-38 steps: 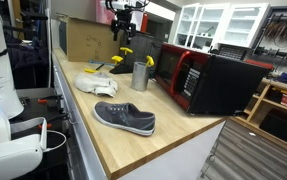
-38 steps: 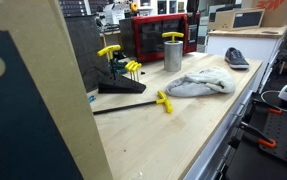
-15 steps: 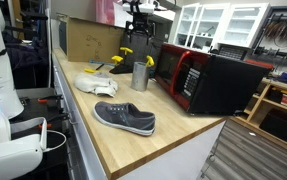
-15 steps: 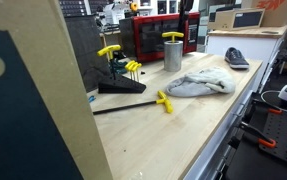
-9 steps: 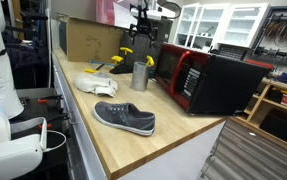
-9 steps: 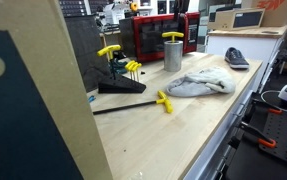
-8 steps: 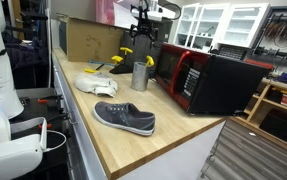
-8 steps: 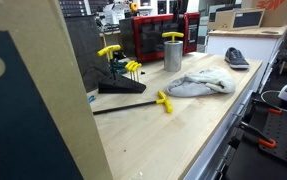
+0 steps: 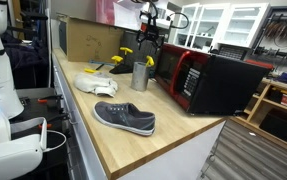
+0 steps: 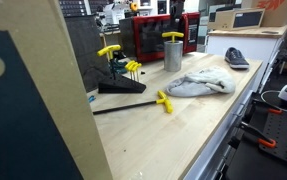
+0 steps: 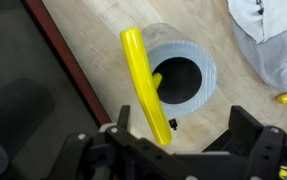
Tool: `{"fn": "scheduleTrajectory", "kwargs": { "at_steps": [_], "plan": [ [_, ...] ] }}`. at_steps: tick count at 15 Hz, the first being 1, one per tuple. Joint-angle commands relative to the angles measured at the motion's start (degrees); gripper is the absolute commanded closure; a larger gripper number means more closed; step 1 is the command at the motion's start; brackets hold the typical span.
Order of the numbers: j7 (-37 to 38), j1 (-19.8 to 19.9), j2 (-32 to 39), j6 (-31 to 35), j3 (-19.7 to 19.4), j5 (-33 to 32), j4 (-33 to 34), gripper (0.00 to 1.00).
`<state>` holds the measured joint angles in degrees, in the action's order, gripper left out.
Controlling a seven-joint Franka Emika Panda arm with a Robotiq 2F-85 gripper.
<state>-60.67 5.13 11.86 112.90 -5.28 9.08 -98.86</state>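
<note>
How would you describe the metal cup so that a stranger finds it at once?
Find the red microwave on the long wooden workbench. Just beside its door, between it and the crumpled white cloth, stands a grey metal cup. It is the only upright container there, and a yellow T-handle tool sticks out of its mouth.

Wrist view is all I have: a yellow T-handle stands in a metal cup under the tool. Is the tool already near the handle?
Observer: No, in an exterior view the tool hangs well above the metal cup, apart from the yellow T-handle.
Operator: What stands next to the cup, outside my picture?
Observer: A red microwave, opposite the white cloth.
Operator: Anything more on the bench?
Observer: A grey shoe near its corner.
</note>
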Motion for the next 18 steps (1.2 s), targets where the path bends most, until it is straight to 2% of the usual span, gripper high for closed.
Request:
{"fn": "scheduleTrajectory", "kwargs": {
  "at_steps": [1,7,8,9,18],
  "plan": [
    [-1.85,2.41,4.06,-4.72,1.72,1.85,5.43,0.00],
    [-1.31,3.80,8.93,-8.20,3.18,0.73,10.52,0.00],
    [-1.26,3.96,9.53,-8.48,3.37,0.77,11.10,0.25],
    [-1.44,4.08,10.06,-8.77,3.56,0.64,11.70,0.26],
    [-2.32,4.93,11.26,-9.79,4.41,-0.09,13.45,0.95]
  ]
}}
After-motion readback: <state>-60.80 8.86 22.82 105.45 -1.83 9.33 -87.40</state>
